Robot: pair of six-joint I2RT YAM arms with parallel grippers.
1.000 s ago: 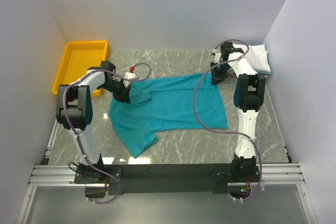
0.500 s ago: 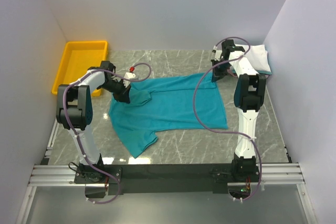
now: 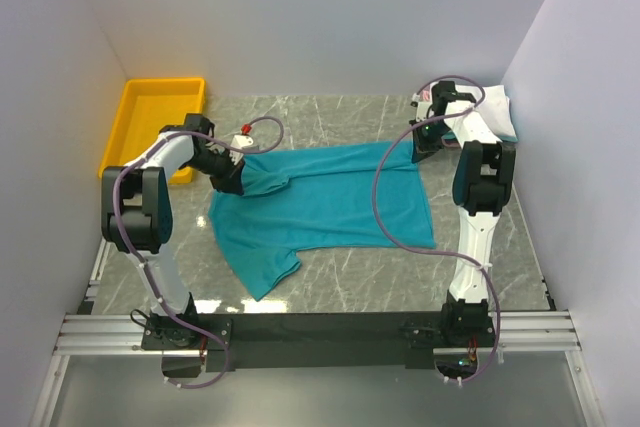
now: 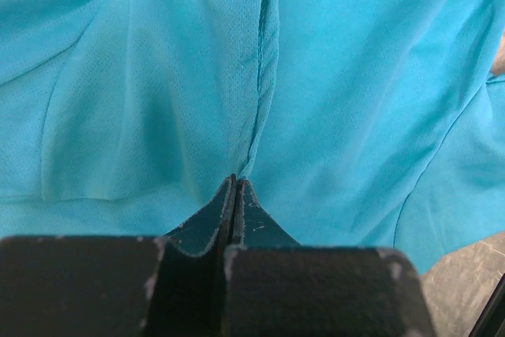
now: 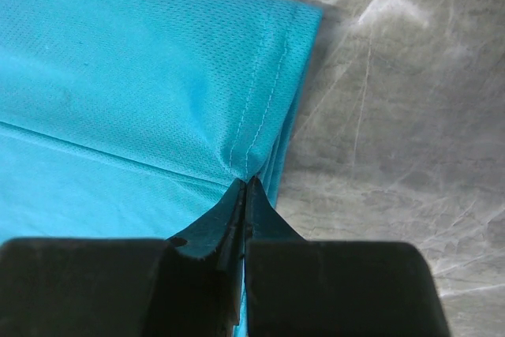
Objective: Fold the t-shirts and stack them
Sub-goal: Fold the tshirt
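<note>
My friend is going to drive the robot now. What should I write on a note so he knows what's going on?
Left gripper: shut, pinching the teal t-shirt at its left end, beside a seam.
Right gripper: shut on the same shirt's hem corner, at its far right end.
Shirt: spread out on the table, partly folded; one sleeve points toward the arms' bases.
Folded pile: white and teal cloth in the far right corner.
Yellow bin: far left corner.
Left to do: finish folding this shirt, then set it on the pile.
</note>
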